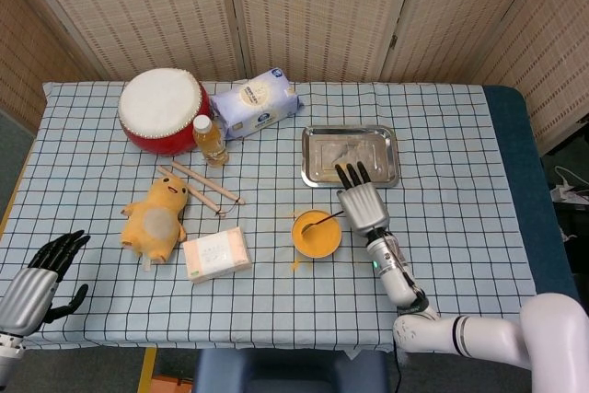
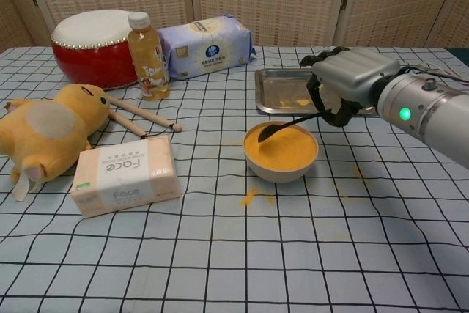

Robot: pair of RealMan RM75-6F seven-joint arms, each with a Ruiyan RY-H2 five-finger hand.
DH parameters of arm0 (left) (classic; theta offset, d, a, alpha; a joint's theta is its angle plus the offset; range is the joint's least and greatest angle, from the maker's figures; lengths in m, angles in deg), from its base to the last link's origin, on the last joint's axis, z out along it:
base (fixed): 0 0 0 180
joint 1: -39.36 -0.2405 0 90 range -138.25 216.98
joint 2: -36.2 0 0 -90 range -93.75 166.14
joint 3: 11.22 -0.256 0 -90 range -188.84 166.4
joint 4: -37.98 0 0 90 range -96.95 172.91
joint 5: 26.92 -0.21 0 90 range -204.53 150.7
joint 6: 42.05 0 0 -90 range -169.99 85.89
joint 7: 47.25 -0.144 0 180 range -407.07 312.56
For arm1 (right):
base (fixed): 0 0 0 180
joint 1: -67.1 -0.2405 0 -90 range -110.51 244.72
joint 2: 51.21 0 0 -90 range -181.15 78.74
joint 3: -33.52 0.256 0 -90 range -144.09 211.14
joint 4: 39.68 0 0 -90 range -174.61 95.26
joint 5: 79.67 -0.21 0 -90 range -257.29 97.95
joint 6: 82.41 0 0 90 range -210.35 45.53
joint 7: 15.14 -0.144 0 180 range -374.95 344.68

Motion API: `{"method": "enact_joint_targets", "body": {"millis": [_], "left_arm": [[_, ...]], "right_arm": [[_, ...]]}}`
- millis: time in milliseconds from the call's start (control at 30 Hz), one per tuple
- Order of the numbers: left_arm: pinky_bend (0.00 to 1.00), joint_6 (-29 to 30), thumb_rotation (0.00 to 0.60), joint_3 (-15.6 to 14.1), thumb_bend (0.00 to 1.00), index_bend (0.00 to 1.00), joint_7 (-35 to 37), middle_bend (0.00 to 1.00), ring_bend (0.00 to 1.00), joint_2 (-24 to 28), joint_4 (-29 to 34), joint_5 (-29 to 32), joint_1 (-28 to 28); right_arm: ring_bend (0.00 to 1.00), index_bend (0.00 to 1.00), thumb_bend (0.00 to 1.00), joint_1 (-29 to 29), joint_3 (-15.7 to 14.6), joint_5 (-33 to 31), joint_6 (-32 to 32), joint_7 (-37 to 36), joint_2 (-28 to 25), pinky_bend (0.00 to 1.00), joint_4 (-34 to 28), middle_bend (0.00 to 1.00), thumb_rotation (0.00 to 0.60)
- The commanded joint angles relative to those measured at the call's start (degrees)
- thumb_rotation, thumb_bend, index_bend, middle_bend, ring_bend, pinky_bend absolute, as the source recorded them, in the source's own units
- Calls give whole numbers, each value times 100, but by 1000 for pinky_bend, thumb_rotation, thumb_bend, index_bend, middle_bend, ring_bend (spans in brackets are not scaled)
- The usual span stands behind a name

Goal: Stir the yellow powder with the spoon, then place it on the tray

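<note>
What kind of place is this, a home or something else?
Probably a staged test area, not a home: folding woven screens close off the table, and unrelated props sit together on its checked cloth, such as a drum, a plush toy and a bowl of yellow powder.

Silver robot hand (image 2: 344,82), black fingers (image 1: 348,175)

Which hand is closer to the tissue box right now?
The right hand, holding the spoon over the bowl, right of the tissue box. The left hand sits at the table's near-left edge, farther off.

Bright, even indoor light; soft shadows, sharp focus.
</note>
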Motion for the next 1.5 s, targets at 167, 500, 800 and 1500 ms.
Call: {"method": "enact_joint_targets", "body": {"millis": [167, 500, 800, 1500], "left_arm": [[103, 4, 600, -6, 446, 0, -11, 0, 0, -10, -1, -17, 0], [104, -59, 600, 2, 446, 0, -4, 0, 0, -18, -13, 21, 25], [103, -19, 600, -48, 447, 0, -67, 0, 0, -19, 39, -98, 18], [103, 34, 600, -57, 447, 0, -34, 0, 0, -36, -19, -129, 4]], "right_arm": [[0, 865, 610, -64, 86, -103, 156, 38, 34, 0, 203, 32, 600], [0, 865, 610, -149, -60, -135, 447, 104, 250, 0, 545, 39, 600], [0, 868, 612, 46, -422, -28, 109, 602, -518, 0, -690, 39, 600], [0, 857, 613, -29, 495, -304, -194, -189, 356, 0, 1060, 45, 600]]}}
